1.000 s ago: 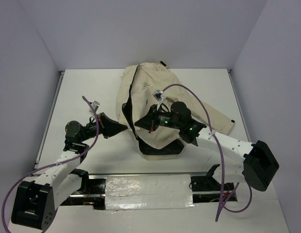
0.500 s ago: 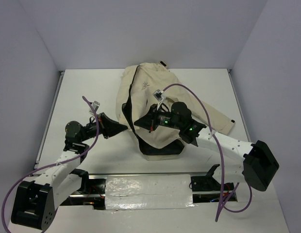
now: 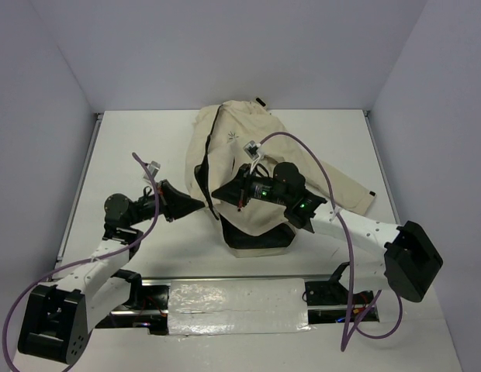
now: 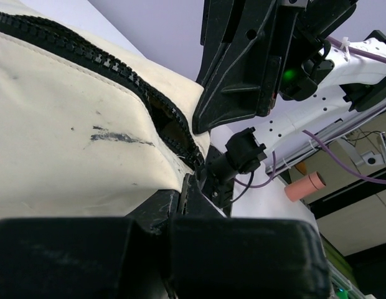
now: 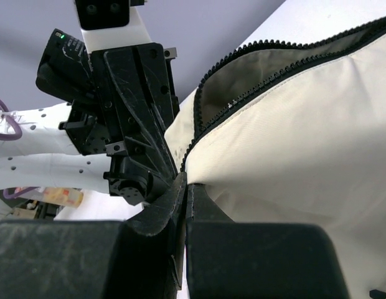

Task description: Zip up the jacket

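The cream jacket (image 3: 256, 147) lies bunched at the back middle of the table, its dark zipper (image 3: 212, 147) open and running down its left side. A small star logo (image 3: 233, 137) shows on the chest. My left gripper (image 3: 200, 203) is shut on the jacket's edge at the zipper's lower end. My right gripper (image 3: 219, 192) is shut on the fabric just beside it. In the left wrist view the shut gripper (image 4: 185, 190) pinches the hem below the zipper teeth (image 4: 118, 68). In the right wrist view the shut gripper (image 5: 183, 190) pinches cream fabric (image 5: 305, 137) under the open zipper (image 5: 255, 47).
One sleeve (image 3: 349, 190) stretches to the right on the white table (image 3: 132, 139). Walls close the table on three sides. A metal rail (image 3: 233, 298) runs along the near edge between the arm bases. A pink cylinder (image 4: 307, 185) lies beyond the table in the left wrist view.
My right gripper has shifted slightly left and back with the fabric in it. The left arm has hardly moved.
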Controlling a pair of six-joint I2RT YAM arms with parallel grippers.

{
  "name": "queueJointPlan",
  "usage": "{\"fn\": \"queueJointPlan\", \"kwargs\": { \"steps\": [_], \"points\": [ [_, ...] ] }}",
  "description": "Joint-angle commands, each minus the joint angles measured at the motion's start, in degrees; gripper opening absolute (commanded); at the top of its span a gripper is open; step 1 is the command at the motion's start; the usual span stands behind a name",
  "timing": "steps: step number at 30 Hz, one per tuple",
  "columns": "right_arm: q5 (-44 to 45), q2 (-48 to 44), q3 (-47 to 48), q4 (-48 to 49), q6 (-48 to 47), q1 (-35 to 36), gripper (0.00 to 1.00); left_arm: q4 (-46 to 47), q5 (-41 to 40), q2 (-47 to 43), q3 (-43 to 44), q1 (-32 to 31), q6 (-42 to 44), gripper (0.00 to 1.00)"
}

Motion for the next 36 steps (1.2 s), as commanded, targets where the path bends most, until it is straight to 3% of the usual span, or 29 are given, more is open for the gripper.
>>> {"fn": "queueJointPlan", "kwargs": {
  "steps": [1,7,11,16,21,26,28,30,32,34,36],
  "points": [
    [0.42,0.29,1.17,7.03,-1.63,0.47,0.0,4.99,3.99,0.75,1.44,-0.68,-2.16,0.0],
    [3.4,2.22,5.81,1.77,-3.32,0.38,0.0,-5.98,5.67,0.67,4.86,-1.03,4.94,0.0],
    [6.04,5.55,7.41,1.4,0.72,0.47,0.0,-21.95,5.58,1.1,7.84,-1.38,14.42,0.0],
    [9.38,7.23,8.64,0.71,2.93,0.65,0.0,-34.03,5.92,1.72,9.7,-1.29,22.09,0.0],
    [13.07,7.15,5.57,1.31,4.33,0.56,0.0,-31.77,8.92,2.07,8.82,0.02,19.73,0.0],
    [12.3,8.72,4.86,2.99,5.83,0.82,0.0,-31.58,6.73,2.42,8.56,0.29,19.64,0.0],
    [11.07,9.25,4.07,4.56,5.83,1.17,0.0,-31.58,5.15,2.34,8.3,0.29,18.76,0.08],
    [9.93,9.25,2.93,6.75,6.18,1.09,0.0,-30.62,4.44,2.34,7.77,0.55,17.01,0.26],
    [9.48,9.08,2.23,7.3,6.18,1.09,0.0,-28.34,3.91,2.16,6.98,1.69,14.73,0.29],
    [9.21,8.82,2.05,7.39,5.74,1.17,0.0,-23.27,3.82,1.9,5.4,3.27,10.77,0.27],
    [8.95,8.47,1.61,7.91,5.65,1.09,0.0,-21.48,4.17,1.98,4.87,3.71,9.88,0.11]
  ]
}}
